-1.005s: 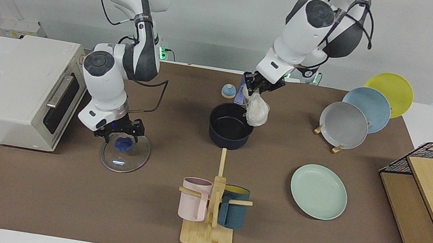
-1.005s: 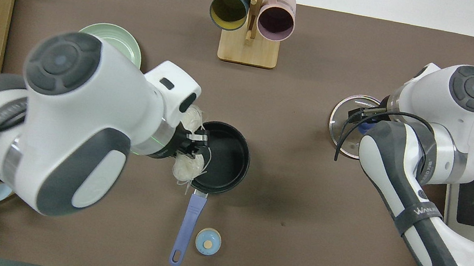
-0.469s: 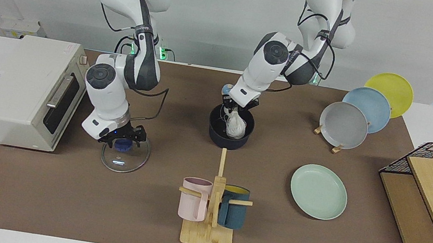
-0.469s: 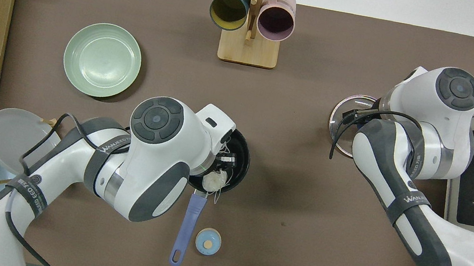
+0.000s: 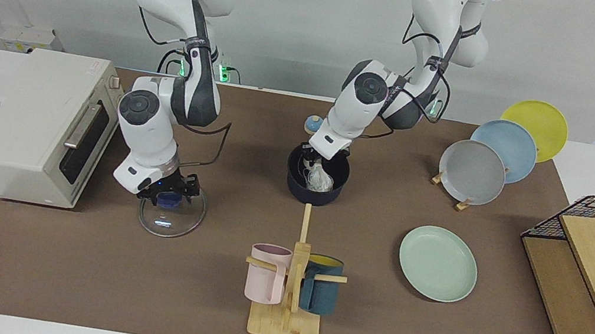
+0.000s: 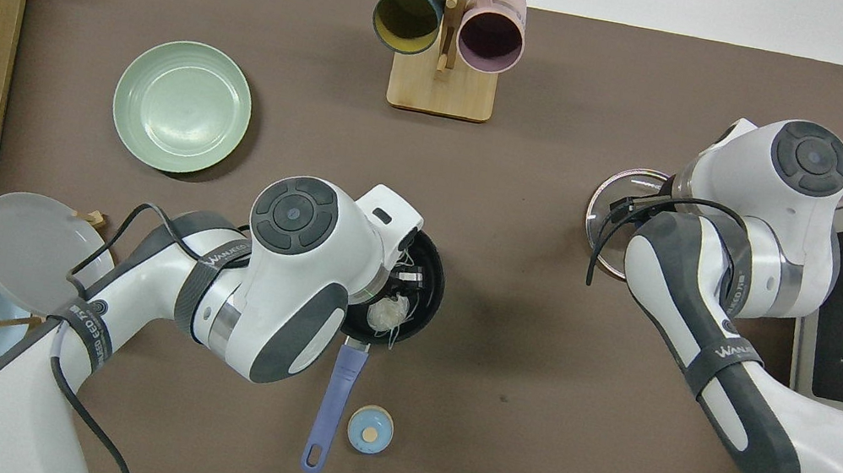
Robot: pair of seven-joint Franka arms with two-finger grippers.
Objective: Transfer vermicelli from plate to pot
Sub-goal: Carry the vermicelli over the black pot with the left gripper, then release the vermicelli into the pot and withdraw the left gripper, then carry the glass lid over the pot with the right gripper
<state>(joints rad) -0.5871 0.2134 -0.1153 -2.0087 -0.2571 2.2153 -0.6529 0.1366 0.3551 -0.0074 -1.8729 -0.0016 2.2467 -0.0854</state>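
The dark pot [image 5: 315,188] stands mid-table, its blue handle [image 6: 335,393] pointing toward the robots. My left gripper [image 5: 311,164] is down inside the pot, shut on the whitish vermicelli [image 5: 320,180]. One end of it shows in the overhead view [image 6: 384,314] inside the pot; the other is hidden under the arm. The mint-green plate [image 5: 437,264] lies bare toward the left arm's end, farther from the robots than the pot. My right gripper [image 5: 169,193] is low over the blue knob of a glass lid [image 5: 169,224] that lies on the mat.
A toaster oven [image 5: 30,121] stands at the right arm's end. A mug rack [image 5: 290,285] with a pink and a teal mug stands farther out than the pot. Grey, blue and yellow plates [image 5: 473,171] lean in a rack. A small blue timer [image 5: 313,125] sits by the handle.
My left gripper came down from above the pot's rim into the pot, carrying the vermicelli with it. The right gripper stayed at the lid's knob.
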